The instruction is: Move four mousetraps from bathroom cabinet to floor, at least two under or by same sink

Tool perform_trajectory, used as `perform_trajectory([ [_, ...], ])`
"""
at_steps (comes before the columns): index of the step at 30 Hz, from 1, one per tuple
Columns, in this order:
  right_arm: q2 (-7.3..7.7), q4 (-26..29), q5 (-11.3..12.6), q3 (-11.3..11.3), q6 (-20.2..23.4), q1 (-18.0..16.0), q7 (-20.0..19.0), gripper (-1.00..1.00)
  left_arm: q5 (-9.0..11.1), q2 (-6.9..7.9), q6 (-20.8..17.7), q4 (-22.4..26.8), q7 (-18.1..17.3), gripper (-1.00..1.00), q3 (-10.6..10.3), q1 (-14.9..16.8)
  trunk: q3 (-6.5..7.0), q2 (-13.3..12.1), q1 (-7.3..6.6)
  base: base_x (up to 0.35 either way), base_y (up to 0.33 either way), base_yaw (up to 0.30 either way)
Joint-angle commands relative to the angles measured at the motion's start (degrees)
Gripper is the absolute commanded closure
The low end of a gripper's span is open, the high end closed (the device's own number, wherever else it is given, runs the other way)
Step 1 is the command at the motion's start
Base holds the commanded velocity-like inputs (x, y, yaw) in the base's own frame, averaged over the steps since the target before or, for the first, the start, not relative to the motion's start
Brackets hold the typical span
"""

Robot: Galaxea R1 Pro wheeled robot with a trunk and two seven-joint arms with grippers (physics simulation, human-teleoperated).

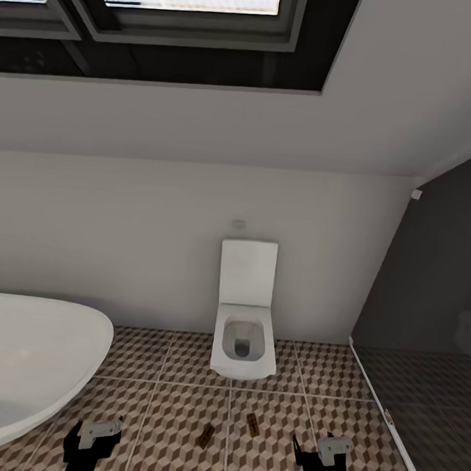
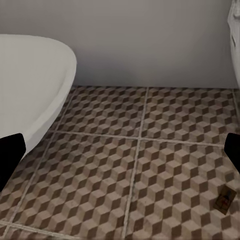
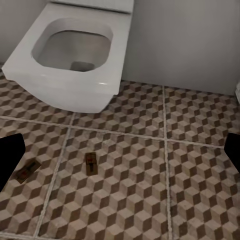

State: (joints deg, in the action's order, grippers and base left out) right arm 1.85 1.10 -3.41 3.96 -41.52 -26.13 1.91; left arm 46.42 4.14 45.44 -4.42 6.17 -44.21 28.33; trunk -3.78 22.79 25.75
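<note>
Two mousetraps [image 1: 207,436] [image 1: 253,423] lie flat on the bathroom floor [image 1: 169,413], just before the toilet [image 1: 242,333], near each other but apart. The bathtub [image 1: 25,362] stands at the floor's left side. Both grippers [image 1: 92,441] [image 1: 323,455] hang low with jaws spread, holding nothing.

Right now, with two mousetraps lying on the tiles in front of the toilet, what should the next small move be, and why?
Probably turn the base away from the toilet to look for the cabinet. Two mousetraps already lie on the bathroom floor; the left end effector and right end effector both look open and empty, so two traps likely remain. No sink is in sight here either.
</note>
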Motion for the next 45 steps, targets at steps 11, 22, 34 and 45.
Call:
perform_trajectory([
  [11,1.51,-0.2,0.0,0.3,0.2,0.4,0.8,-1.0,-0.4,-0.14,-14.5,-0.2,0.4,-1.0,-0.3,-0.2,-0.12,0.1,0.04,0.0,0.0,0.0],
  [22,1.66,-0.2,0.0,0.4,2.8,3.2,1.4,-1.0,-0.3,-0.01,-16.9,-0.2,0.3,-1.0,-0.3,-8.2,-0.12,0.1,0.04,0.0,0.0,0.0],
  [34,1.22,-0.3,0.0,0.4,16.0,8.1,1.3,-1.0,-0.3,1.45,-21.1,-0.2,0.8,-1.0,-0.3,-13.3,-0.12,0.1,0.04,0.0,0.0,0.0],
  [45,1.14,-0.2,0.0,0.4,22.9,8.5,1.2,-1.0,-0.2,0.22,-31.8,-0.1,0.8,-1.0,-0.3,-13.6,-0.64,0.1,0.04,0.0,0.0,0.0],
])
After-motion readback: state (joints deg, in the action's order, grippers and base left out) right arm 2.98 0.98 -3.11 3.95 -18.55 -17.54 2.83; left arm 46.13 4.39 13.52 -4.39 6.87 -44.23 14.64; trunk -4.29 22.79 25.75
